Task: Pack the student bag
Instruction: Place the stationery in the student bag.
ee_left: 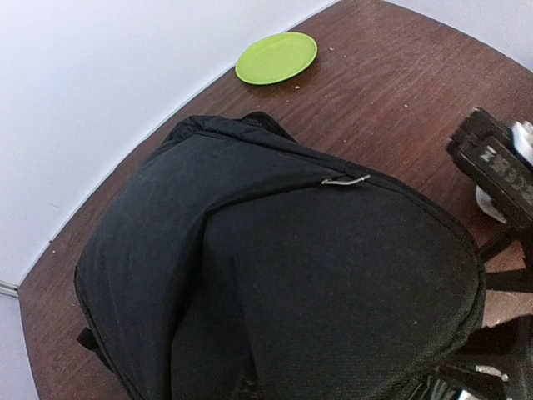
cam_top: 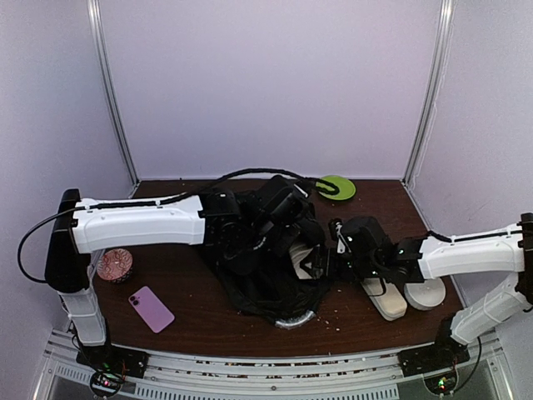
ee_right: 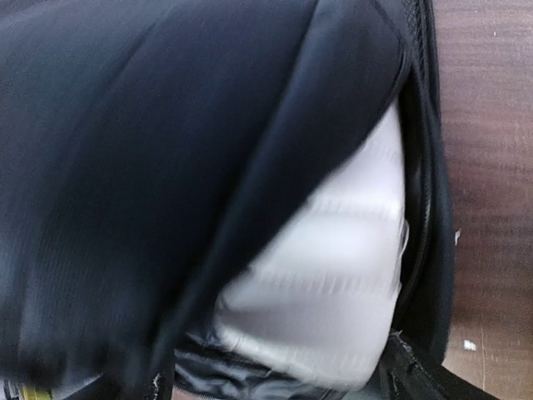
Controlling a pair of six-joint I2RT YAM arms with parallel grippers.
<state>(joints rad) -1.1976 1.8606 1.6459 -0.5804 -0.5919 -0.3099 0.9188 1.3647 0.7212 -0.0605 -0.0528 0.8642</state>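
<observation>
The student bag is a large black backpack slumped in the middle of the table. It fills the left wrist view, where a small metal zipper pull shows on its top seam. My left gripper is pressed into the bag's upper left side, its fingers hidden by fabric. My right gripper is at the bag's right-hand opening, fingertips visible and apart. The blurred right wrist view shows black fabric over a pale ribbed surface inside the opening; I cannot tell whether this is lining or an item.
A pink phone and a round reddish object lie at the front left. A green plate sits at the back, also in the left wrist view. Two white items lie under the right arm.
</observation>
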